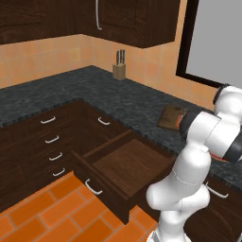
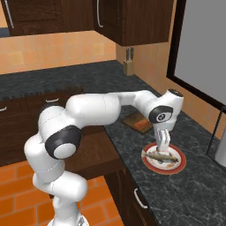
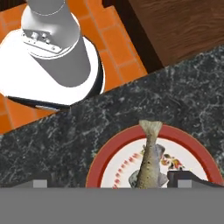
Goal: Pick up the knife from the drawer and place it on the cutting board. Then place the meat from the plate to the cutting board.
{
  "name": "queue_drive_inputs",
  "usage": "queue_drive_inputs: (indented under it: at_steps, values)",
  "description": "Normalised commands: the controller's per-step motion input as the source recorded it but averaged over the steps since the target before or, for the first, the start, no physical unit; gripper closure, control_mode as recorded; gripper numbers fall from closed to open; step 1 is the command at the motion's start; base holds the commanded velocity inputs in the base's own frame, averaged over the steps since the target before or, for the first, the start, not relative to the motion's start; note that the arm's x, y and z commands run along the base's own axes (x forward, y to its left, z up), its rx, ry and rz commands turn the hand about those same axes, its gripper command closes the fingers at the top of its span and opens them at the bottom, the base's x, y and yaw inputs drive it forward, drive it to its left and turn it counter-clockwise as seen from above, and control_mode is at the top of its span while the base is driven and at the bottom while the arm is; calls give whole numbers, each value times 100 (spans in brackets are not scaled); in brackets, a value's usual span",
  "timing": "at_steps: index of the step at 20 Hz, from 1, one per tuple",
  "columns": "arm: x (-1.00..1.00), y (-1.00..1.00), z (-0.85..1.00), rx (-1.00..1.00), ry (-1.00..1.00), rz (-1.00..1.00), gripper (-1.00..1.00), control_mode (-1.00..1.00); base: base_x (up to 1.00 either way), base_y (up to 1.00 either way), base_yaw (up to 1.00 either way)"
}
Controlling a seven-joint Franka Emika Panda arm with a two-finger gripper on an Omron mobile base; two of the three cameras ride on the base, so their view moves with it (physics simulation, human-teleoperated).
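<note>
Above the plate (image 2: 178, 164) on the dark speckled table (image 2: 194, 194) hangs my pincer (image 2: 162, 145), its jaws spread wide apart and clamped on nothing. The meat (image 2: 161, 156), fish-shaped, lies flat across the plate beneath my fingertips. Behind it sits the cutting board (image 2: 135, 120) with something orange on it. The drawer (image 1: 124, 166) stands pulled open.
</note>
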Motion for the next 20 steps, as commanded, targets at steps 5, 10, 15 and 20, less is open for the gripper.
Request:
queue_drive_inputs:
  at_steps: [5,10,15,20]
  values:
    - [0,-65,-30,6,4,-12,-100,-100,0,0,0]
    - [10,-25,-45,9,0,-7,-100,-100,0,0,0]
    - [42,-6,-35,9,0,-5,-100,-100,0,0,0]
    - [39,0,-24,3,0,0,-100,-100,0,0,0]
